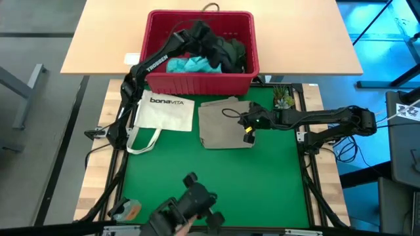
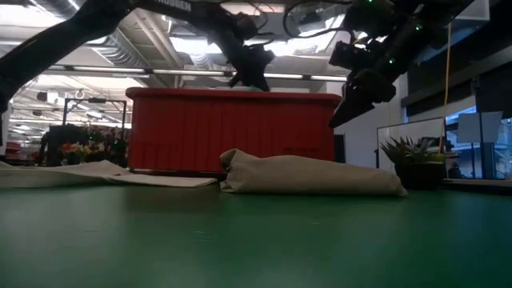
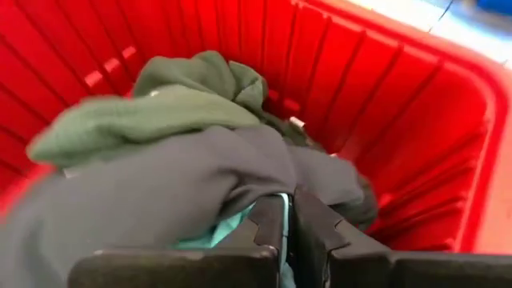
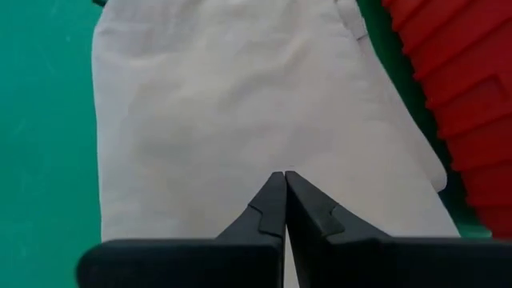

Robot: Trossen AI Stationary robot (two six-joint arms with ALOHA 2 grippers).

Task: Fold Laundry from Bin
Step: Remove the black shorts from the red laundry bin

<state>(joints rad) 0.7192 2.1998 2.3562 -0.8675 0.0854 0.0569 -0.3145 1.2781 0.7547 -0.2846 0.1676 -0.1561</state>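
Your right claw (image 1: 249,124) hung over the green surface (image 1: 216,177) with its fingers pressed together and nothing between them. Directly beneath its tips lay the khaki-tan garment (image 4: 256,120), folded flat on the green mat; from table height it showed as a low, soft mound (image 2: 312,176), and the right claw (image 2: 346,108) sat clear above it, not touching the cloth.

Further off to that claw's side, the white bonaVITA tote bag (image 1: 164,111) lay flat on the surface, its handles trailing toward the edge. On the claw's other side a small potted plant (image 1: 283,98) stood at the corner of the mat.

Beyond the garment stood the red bin (image 1: 200,82), resting on a separate light wooden table (image 1: 98,39) pushed up against your surface. Your left claw (image 3: 290,220) was down inside the bin, fingers closed tight. Right at its tips a bit of light turquoise cloth (image 3: 228,232) peeked out, but you could not tell whether it was pinched. Just past the tips lay the dark grey garment (image 3: 160,200), and behind that the dark green one (image 3: 160,112), piled against the bin's far wall.

Past the bin, the room showed ceiling lights and ducting (image 2: 120,48).
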